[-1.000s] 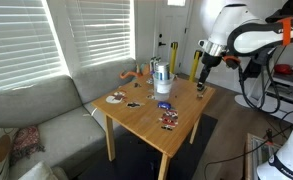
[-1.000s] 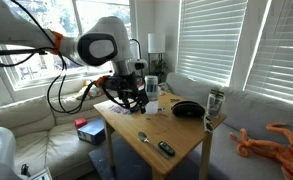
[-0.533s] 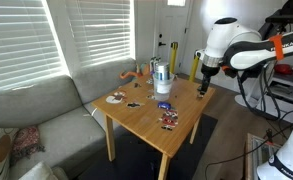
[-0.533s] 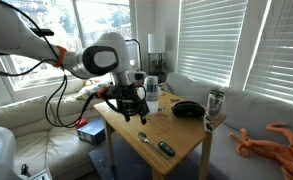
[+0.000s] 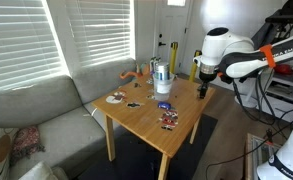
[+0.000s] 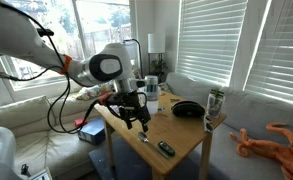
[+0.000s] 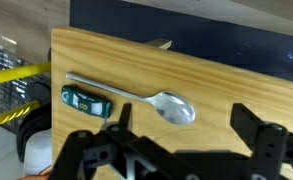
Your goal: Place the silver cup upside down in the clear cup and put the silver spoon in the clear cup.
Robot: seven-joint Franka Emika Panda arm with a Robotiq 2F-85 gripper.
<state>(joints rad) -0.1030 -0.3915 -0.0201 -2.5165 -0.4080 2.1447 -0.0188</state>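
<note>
Wrist view: the pincer (image 7: 183, 120) hangs over the wooden surface (image 7: 226, 70), its two dark fingers (image 7: 121, 122) spread wide with nothing between them. The silver spoon (image 7: 136, 96) lies flat on the surface just beyond the fingertips. Its bowl faces up at the right end, between the two fingers, and its thin handle runs off to the upper left. A small teal object (image 7: 86, 99) lies just beside the handle on its near side. A rounded whitish shape (image 7: 34, 142) sits at the lower left edge; what it is cannot be told. Yellow bars (image 7: 11, 75) cross the left margin.

In an exterior view the arm reaches in from the right, with the pincer (image 5: 200, 91) held low over the right edge of the surface (image 5: 151, 125). At the far side of the surface stands the clear cup (image 5: 163, 87), and the silver cup (image 5: 162, 70) shows directly above it. Whether the metal cup sits inside the plastic one cannot be told at this size. Both are well apart from the pincer. A yellow stick (image 5: 176, 55) rises behind them, and an orange toy (image 5: 131, 73) lies to their left.

In an exterior view the pincer (image 6: 137, 120) hangs just above the spoon (image 6: 143, 137), near a small dark object (image 6: 165, 149) at the near edge. A black glasses case and a jar (image 6: 215, 102) stand to the right.
</note>
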